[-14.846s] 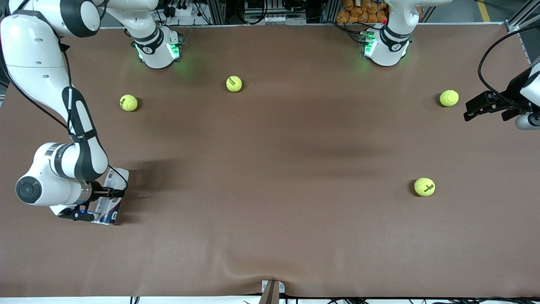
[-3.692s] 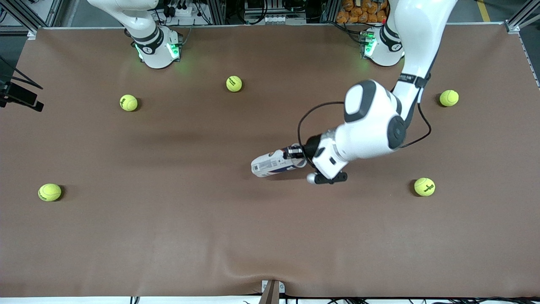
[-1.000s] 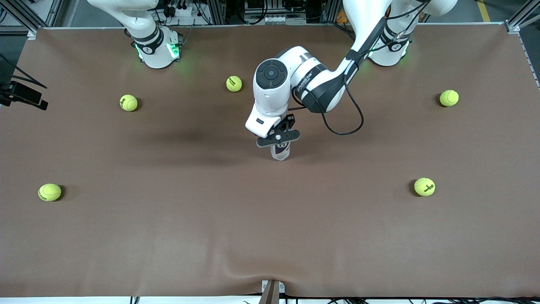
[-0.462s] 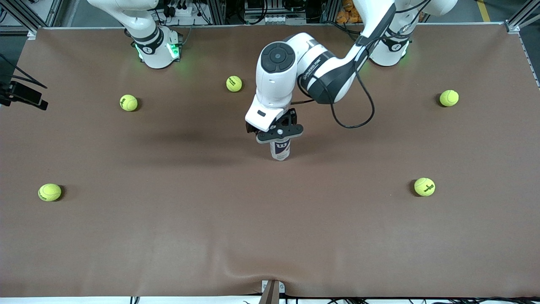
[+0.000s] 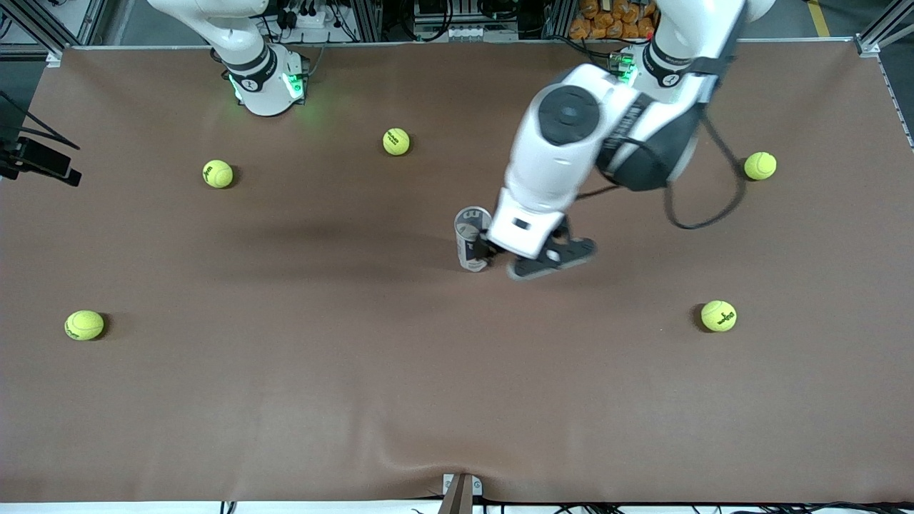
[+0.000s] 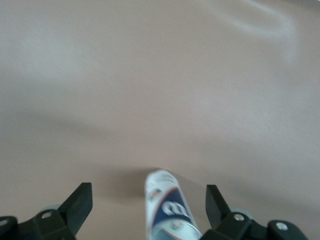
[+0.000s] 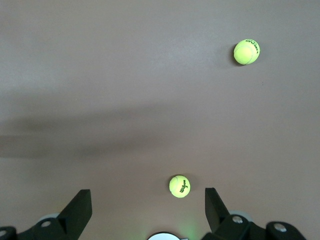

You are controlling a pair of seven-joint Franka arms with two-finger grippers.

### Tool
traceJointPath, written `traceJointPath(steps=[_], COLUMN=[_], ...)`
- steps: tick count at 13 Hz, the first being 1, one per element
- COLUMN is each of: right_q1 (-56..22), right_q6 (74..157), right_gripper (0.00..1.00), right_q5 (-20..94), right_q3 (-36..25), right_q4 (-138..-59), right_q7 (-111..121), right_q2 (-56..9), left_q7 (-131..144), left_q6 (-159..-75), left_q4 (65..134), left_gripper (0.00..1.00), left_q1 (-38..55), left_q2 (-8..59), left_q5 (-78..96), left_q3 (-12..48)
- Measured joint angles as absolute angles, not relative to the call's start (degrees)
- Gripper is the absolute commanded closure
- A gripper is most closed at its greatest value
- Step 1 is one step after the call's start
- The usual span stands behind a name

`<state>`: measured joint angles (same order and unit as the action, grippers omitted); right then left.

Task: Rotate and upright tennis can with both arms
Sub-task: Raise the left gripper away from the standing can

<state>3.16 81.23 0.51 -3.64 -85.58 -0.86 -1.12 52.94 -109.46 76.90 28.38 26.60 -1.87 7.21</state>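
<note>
The tennis can (image 5: 472,248) stands upright on the brown table (image 5: 357,400) near its middle, its W lid facing up. My left gripper (image 5: 500,251) hangs just beside the can, toward the left arm's end, and is not touching it. In the left wrist view the can (image 6: 167,210) shows from above between the widely open black fingers (image 6: 80,205) of the left gripper (image 6: 148,205). My right gripper (image 5: 43,163) waits raised at the table's edge at the right arm's end. In the right wrist view the right gripper (image 7: 147,207) is open and empty.
Several yellow-green tennis balls lie spread on the table: one (image 5: 396,141) and another (image 5: 218,173) near the right arm's base, one (image 5: 84,325) at the right arm's end, one (image 5: 760,165) and one (image 5: 718,315) at the left arm's end. Two balls (image 7: 179,186) (image 7: 247,51) show in the right wrist view.
My left gripper has let go of the can's top and moved off it toward the left arm's end. The can stays upright. The right arm has moved up.
</note>
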Motion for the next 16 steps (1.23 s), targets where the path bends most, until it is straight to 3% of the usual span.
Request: traceJointPath(steps=[10, 16], right_q1=[3.16, 3.16], right_q6=[81.23, 81.23], right_gripper=[0.0, 0.0], right_q5=[0.51, 0.51], right_q3=[-3.63, -3.64], right_q4=[-85.58, -85.58], right_q7=[-0.86, -0.86], right_q2=[-1.12, -1.12], left_q7=[31.45, 21.01], left_q6=[-107.8, -103.87], left_q4=[76.9, 76.88], left_gripper=[0.0, 0.0], left_q1=[14.29, 0.33], left_q2=[26.36, 25.47], left_q5=[-1.86, -1.86], left_q3=[7.48, 16.65])
